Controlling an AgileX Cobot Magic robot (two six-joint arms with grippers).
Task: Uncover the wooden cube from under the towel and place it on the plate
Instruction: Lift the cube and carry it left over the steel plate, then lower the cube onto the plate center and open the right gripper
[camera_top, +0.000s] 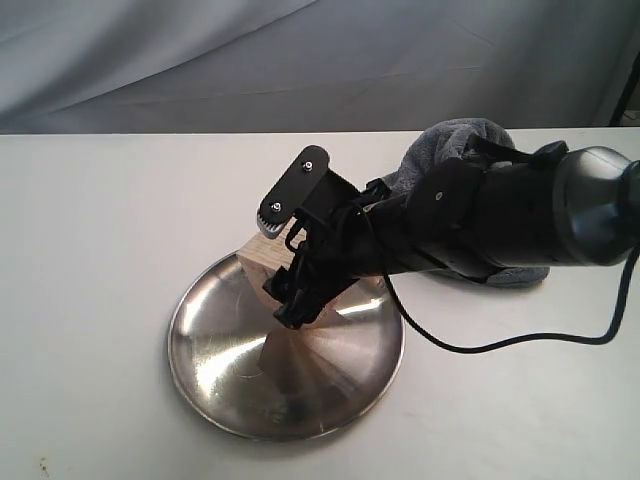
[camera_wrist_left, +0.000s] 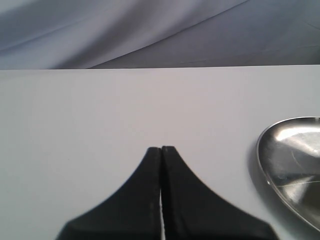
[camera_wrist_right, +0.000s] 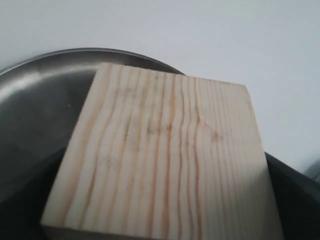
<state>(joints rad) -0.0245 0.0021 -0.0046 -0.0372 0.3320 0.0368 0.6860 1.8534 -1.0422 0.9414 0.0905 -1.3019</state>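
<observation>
The wooden cube (camera_top: 262, 258) is grasped in the wide-spread right tool (camera_top: 282, 268) at the rim of the plate (camera_top: 300, 385), the left tool (camera_wrist_left: 161, 150) clenched over the desk (camera_top: 100, 250), so it could be tipped onto the desk if released off-centre.

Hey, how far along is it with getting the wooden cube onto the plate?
Done: the wooden cube is uncovered; the towel lies bunched behind the right arm. In hand: the right gripper appears to hold the cube over the far rim of the plate. Remaining: setting it down on the plate and letting go; whether it already rests there is hidden. The left gripper is shut, over bare table.
</observation>
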